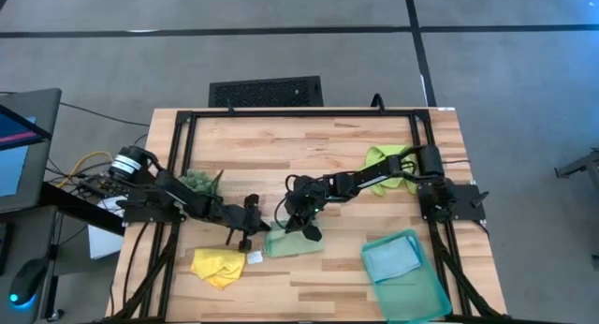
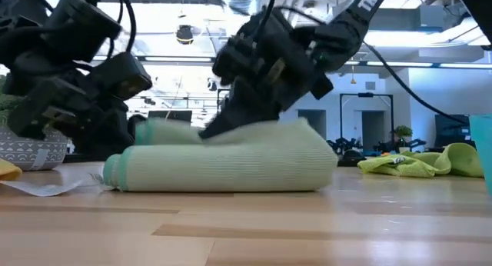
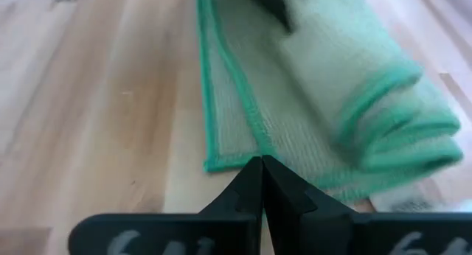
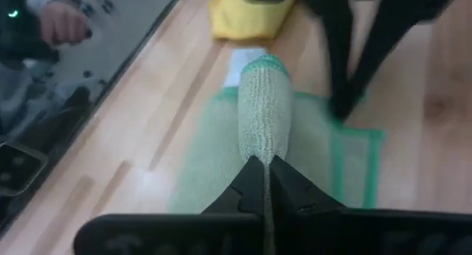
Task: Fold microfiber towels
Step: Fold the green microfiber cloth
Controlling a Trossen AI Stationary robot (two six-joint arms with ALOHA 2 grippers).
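The sage towel (image 1: 292, 242), soft, light and limp, is best pinched at its hemmed edge; right gripper (image 4: 264, 166) pinches its fold, left gripper (image 3: 262, 166) fingers pressed together, empty.

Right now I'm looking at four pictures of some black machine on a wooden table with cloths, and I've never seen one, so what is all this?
Two black robot arms work at a wooden table. One picture looks straight down, one sits at table height, and two come from cameras on the wrists. In the middle lies a pale sage green microfiber towel, partly folded. The right gripper is shut, pinching a raised fold of it; the left gripper is shut at its edge, and whether it grips the cloth I cannot tell. Elsewhere lie a yellow towel, a lime green towel, a dark green fuzzy clump, and a light blue towel inside a teal plastic tray.
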